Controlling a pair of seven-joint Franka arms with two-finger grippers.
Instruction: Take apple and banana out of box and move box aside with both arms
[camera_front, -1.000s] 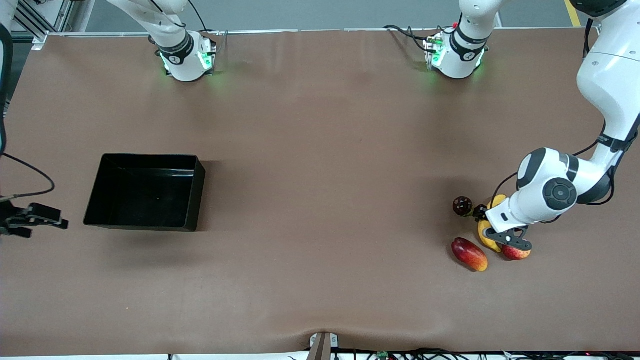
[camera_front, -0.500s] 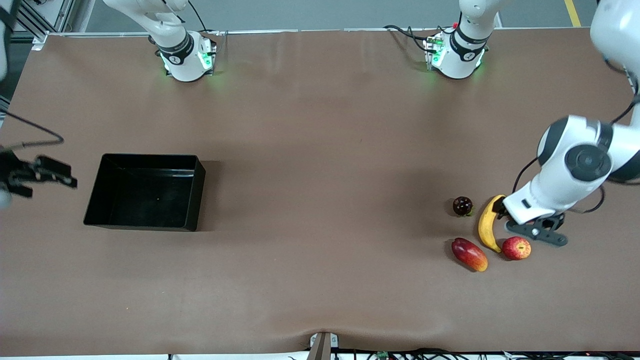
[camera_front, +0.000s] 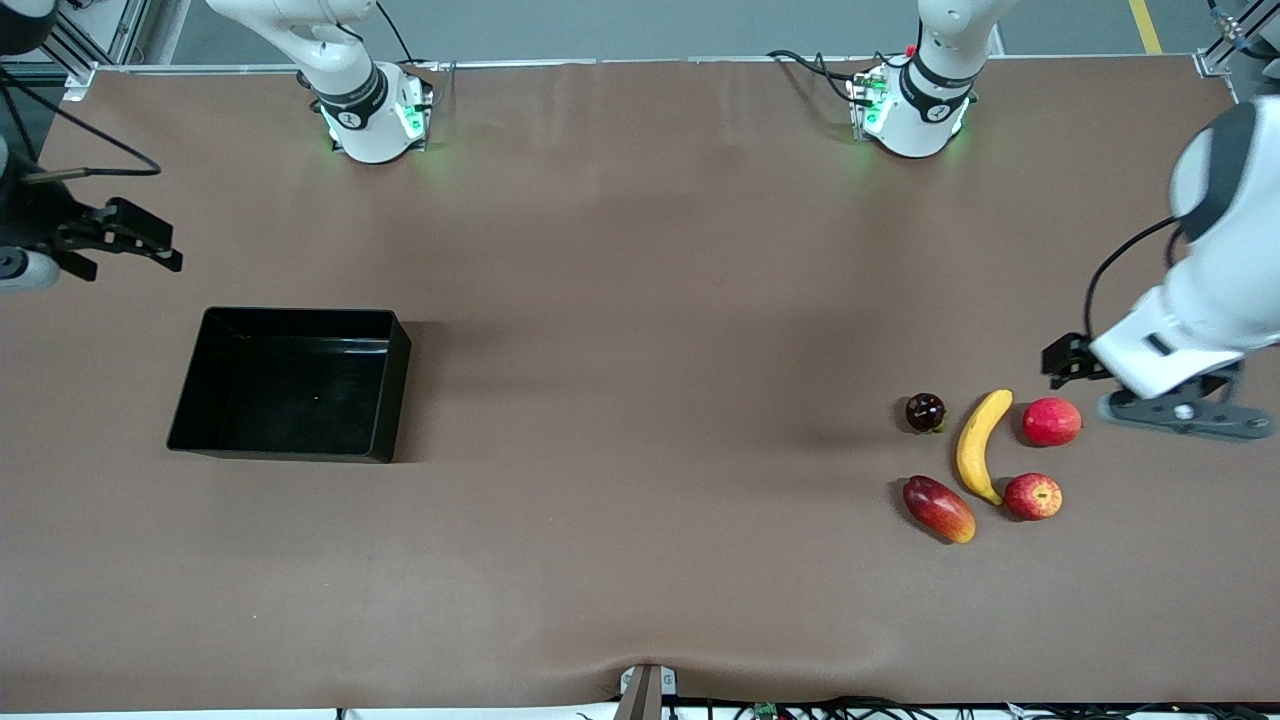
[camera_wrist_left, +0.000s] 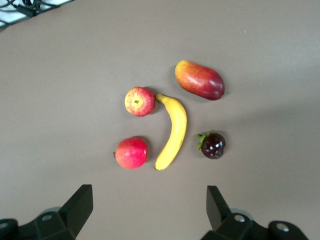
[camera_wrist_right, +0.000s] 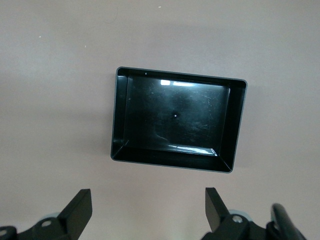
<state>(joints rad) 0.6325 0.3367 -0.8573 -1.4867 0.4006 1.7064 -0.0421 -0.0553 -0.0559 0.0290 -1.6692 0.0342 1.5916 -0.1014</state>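
Your left gripper (camera_front: 1180, 412) has risen off the fruits, jaws spread, empty. Its wrist view shows the apple (camera_wrist_left: 139, 101) dimple. Below: one banana (camera_front: 979, 444), four others. Right gripper (camera_front: 120, 240), open, overlooks one box (camera_front: 291, 383).

Mango (camera_front: 939, 509), dark mangosteen (camera_front: 925, 411), peach (camera_front: 1051, 421) on brown table (camera_front: 640, 300).

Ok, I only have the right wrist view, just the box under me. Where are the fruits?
Observer: Grouped toward the left arm's end of the table; none is in the box.
Operator: Which ones lie nearest the front camera?
Observer: The mango and the apple, either side of the banana tip.
Operator: And the left gripper?
Observer: The left gripper is open and empty, in the air over bare table beside the group.
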